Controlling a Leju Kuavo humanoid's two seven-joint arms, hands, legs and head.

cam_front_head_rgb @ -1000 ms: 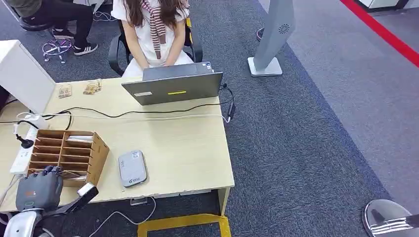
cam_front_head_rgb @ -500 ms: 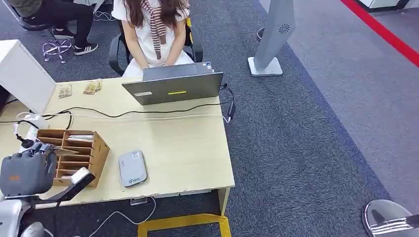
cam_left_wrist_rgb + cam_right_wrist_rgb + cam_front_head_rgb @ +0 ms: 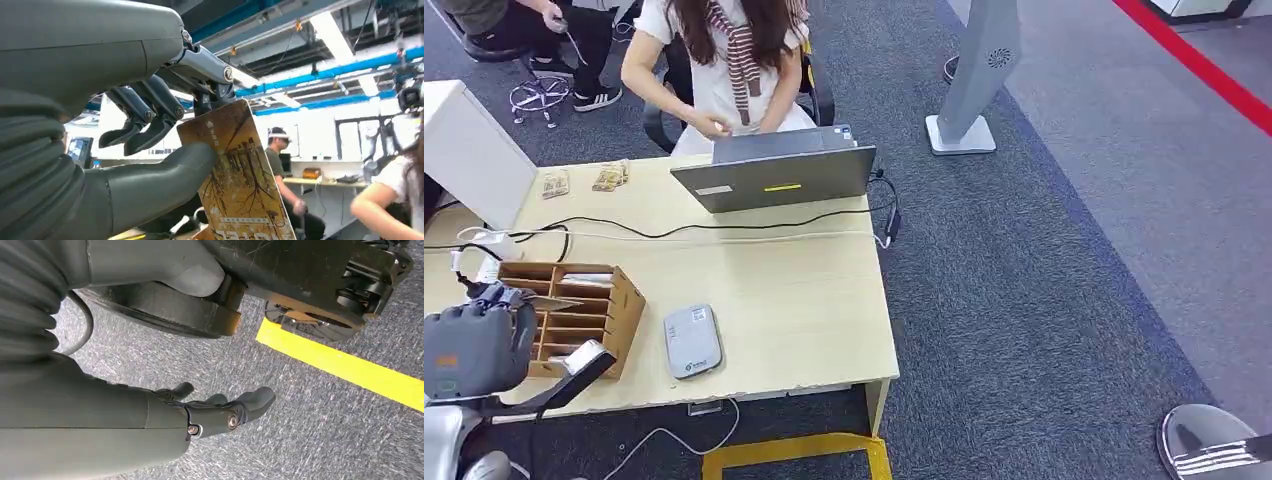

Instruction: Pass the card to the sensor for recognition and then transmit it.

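Note:
My left hand [image 3: 476, 346] hovers at the near left corner of the desk, just in front of the wooden card rack [image 3: 589, 318]. It pinches a brown-and-gold card [image 3: 239, 184] between the thumb [image 3: 165, 172] and the fingers; in the head view the card [image 3: 552, 301] appears as a thin edge above the rack. The grey card sensor [image 3: 692, 341] lies flat on the desk right of the rack, apart from the hand. My right hand [image 3: 212, 412] hangs over the carpet, its fingers apart and holding nothing.
A grey laptop [image 3: 774, 177] stands at the desk's far edge with a person [image 3: 724, 70] seated behind it. Black and white cables [image 3: 674, 233] cross the desk [image 3: 814, 300]. A white box [image 3: 469, 150] and a power strip [image 3: 464, 320] sit at the left.
My left hand has risen from the rack's front edge with the card in it, then shifted slightly. The seated person has lifted an arm from their lap.

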